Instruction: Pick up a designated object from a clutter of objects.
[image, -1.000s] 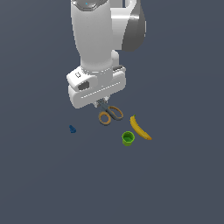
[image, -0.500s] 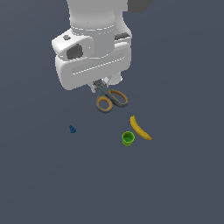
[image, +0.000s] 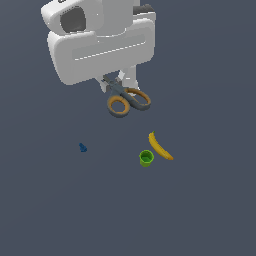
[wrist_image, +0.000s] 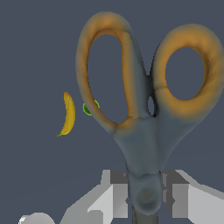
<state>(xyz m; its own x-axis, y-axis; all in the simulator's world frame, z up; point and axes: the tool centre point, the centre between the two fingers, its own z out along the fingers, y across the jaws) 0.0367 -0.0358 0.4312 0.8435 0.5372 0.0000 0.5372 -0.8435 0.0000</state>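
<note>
The scissors (image: 127, 100) with two orange-tan handle loops hang from my gripper (image: 116, 84), well above the dark surface. The fingers are shut on the grey pivot part; the blades show in part between the fingers, just below the white hand. In the wrist view the scissors (wrist_image: 144, 109) fill the picture, clamped between the grey fingers near the gripper (wrist_image: 146, 192). The yellow banana (image: 160, 146), the green cup (image: 146, 158) and the tiny dark-blue piece (image: 82, 147) lie on the surface below. The banana (wrist_image: 68, 113) and cup (wrist_image: 89, 107) show small in the wrist view.
The large white hand and arm (image: 100, 40) take up the upper part of the exterior view. The surface is a plain dark blue-grey floor (image: 200, 200).
My gripper has risen with the scissors in it, off the surface and toward the camera. The banana, cup and blue piece have stayed where they were.
</note>
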